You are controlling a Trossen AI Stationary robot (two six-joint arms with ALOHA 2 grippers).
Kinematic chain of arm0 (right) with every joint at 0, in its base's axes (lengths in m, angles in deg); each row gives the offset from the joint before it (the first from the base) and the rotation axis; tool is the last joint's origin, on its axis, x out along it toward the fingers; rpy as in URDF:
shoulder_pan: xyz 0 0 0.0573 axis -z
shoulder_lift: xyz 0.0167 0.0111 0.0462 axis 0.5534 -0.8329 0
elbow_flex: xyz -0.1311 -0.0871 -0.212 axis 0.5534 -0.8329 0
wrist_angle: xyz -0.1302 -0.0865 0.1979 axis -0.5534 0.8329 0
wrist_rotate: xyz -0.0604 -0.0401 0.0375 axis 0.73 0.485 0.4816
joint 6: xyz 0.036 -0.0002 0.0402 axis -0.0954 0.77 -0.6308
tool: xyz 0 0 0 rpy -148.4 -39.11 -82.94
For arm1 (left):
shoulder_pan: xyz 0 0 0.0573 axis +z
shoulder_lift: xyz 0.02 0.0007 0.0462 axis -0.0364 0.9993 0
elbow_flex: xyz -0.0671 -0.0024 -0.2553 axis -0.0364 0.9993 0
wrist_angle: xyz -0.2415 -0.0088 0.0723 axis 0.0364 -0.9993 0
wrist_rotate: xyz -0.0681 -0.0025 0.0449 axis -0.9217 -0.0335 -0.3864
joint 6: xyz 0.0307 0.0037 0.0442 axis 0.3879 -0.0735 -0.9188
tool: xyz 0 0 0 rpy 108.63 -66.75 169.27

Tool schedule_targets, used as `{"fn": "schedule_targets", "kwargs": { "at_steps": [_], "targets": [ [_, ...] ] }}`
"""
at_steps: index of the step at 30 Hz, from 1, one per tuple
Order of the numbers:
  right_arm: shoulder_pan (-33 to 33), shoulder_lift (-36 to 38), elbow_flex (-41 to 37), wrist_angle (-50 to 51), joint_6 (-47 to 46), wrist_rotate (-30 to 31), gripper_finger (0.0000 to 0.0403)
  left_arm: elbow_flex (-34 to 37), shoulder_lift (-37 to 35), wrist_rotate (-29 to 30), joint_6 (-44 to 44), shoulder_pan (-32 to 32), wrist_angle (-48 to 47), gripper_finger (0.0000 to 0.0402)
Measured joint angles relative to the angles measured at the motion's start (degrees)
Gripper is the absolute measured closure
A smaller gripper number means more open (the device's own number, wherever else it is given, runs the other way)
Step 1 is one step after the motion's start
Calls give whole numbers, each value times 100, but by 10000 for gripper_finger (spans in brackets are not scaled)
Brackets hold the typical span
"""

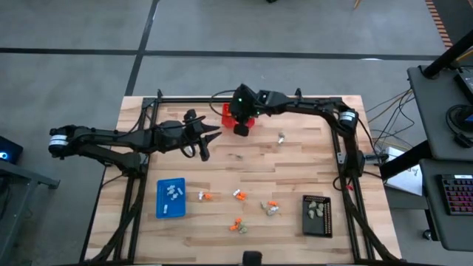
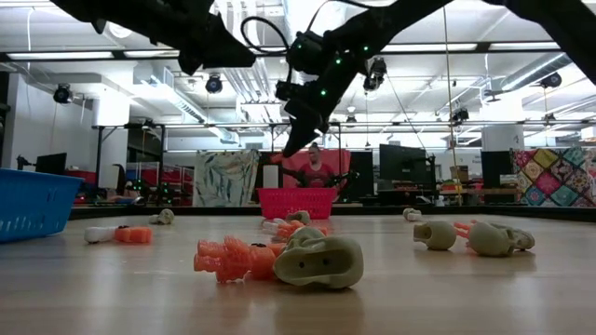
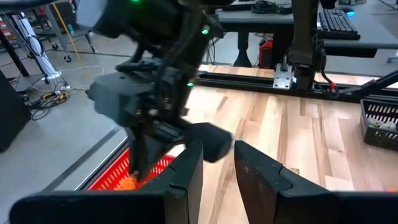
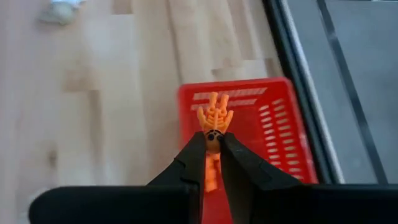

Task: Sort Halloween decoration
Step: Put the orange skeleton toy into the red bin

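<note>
Skeleton (image 4: 214, 124), bright orange and ribbed, is sticking out past the tips of the right gripper (image 4: 213, 144), whose fingers are clenching it by the middle, head between the pads and arms fanning beyond them. Under those fingertips is sitting the red basket (image 4: 273, 124), its mesh floor showing bare on the side away from the table boards; in the left wrist view something orange is lying at its bottom, too blurred to name. Other trinkets are lying well apart from both grippers: orange ones (image 1: 237, 227) and pale ones (image 1: 272, 210) scattered across the near half of the table (image 1: 295, 170), a lone pale one (image 1: 281, 137) off to the side of the right fingers. White pieces are resting in the blue tray (image 1: 171, 198), grey-beige ones in the black tray (image 1: 317, 215).

Left gripper (image 3: 217, 165) is hovering just beside the basket, fingers parted a little and holding nothing, pointing at the right gripper. Between the two sets of fingers little room is showing. The basket is standing close to the table's far rail (image 1: 192, 99), while bare boards are stretching wide between the grippers and the trays
</note>
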Motion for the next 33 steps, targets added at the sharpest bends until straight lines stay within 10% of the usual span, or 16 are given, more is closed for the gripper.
{"fn": "schedule_targets", "kwargs": {
  "at_steps": [33],
  "targets": [
    [576,-1315,1463,1360,57,-295,348,0,-26,4,-22,2,-110,326]
  ]
}}
